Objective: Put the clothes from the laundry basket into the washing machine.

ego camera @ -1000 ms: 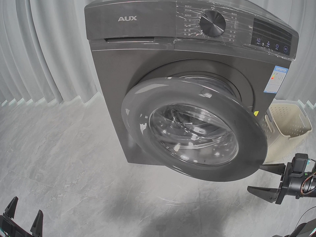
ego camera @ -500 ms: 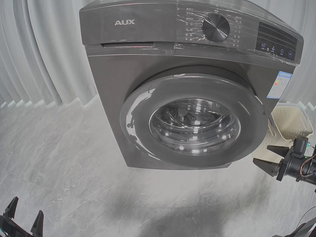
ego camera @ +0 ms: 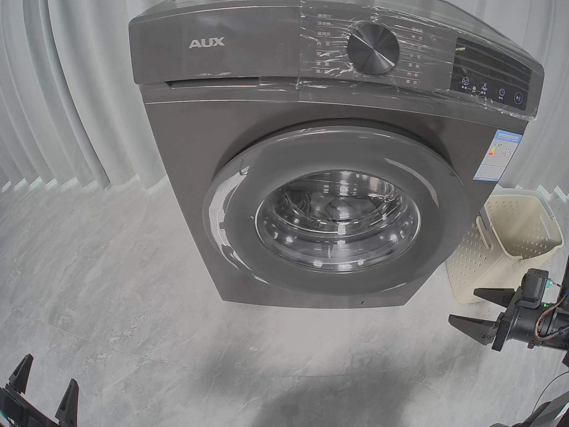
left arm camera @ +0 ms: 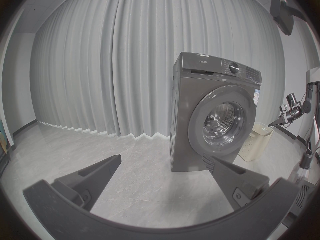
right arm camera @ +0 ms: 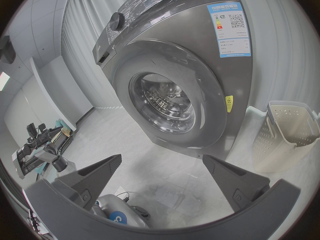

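Note:
The grey washing machine [ego camera: 237,120] stands ahead of me with its round door [ego camera: 338,214] shut flush against the front. Through the glass I see a pale piece of cloth [ego camera: 341,209] in the drum. The cream perforated laundry basket [ego camera: 521,232] sits on the floor at the machine's right side, and its visible inside looks bare. My right gripper [ego camera: 462,305] hangs open in front of the basket, below and to the right of the door, holding nothing. My left gripper [ego camera: 49,369] is open and low at the near left, far from the machine.
White curtains [ego camera: 71,78] hang behind the machine. Grey marble-look floor [ego camera: 118,280] spreads wide to the left and in front. The left wrist view shows the machine [left arm camera: 213,110], basket [left arm camera: 255,145] and right gripper [left arm camera: 276,122] from afar.
The washer door has swung from half open to fully shut. My right gripper has drawn back from the door, lower and towards me. The head view has shifted a little.

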Controlling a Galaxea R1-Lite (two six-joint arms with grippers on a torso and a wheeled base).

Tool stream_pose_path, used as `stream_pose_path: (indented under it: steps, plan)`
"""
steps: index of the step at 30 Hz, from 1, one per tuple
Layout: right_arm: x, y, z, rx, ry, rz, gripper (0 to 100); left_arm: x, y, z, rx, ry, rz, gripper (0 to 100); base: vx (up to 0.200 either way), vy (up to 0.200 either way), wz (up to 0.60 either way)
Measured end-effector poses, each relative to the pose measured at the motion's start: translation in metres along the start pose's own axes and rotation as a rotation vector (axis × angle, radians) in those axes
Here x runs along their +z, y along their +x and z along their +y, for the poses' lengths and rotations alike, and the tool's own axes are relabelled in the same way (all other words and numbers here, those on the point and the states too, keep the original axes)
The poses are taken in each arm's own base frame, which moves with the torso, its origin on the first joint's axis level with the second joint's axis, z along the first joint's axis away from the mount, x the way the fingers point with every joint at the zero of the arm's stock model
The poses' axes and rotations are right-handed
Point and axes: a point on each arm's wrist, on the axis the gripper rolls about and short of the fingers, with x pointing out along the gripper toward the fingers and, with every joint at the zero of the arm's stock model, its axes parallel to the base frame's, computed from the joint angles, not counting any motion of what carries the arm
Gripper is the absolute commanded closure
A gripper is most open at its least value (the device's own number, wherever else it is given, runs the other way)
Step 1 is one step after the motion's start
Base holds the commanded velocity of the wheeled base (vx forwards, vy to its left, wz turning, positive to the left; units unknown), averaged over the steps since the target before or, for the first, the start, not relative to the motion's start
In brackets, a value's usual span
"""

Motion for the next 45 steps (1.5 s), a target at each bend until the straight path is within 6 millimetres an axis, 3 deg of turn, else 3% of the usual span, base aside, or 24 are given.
stream_pose_path:
  steps: [7, 16, 22, 28, 45]
  plan:
    - [0.000, 0.003, 0.006, 0.043, -0.011, 0.007, 0, 0.000, 0.000, 0.000, -0.001, 0.002, 0.000, 0, 0.000, 0.000, 0.00]
    - [0.001, 0.005, 0.009, 0.065, -0.017, 0.009, 0, 0.000, 0.000, 0.000, -0.001, 0.001, 0.000, 0, 0.200, 0.000, 0.00]
    - [0.003, 0.006, 0.011, 0.074, -0.022, 0.005, 0, 0.000, 0.000, 0.000, 0.000, 0.000, 0.000, 0, 0.000, 0.000, 0.00]
    - [0.003, 0.007, 0.013, 0.088, -0.022, 0.000, 0, 0.000, 0.000, 0.000, -0.001, 0.000, 0.000, 0, 0.000, -0.200, 0.00]
    - [0.005, 0.014, 0.020, 0.137, 0.067, 0.016, 0, 0.000, 0.000, 0.000, 0.000, 0.002, 0.000, 0, 0.024, 0.000, 0.00]
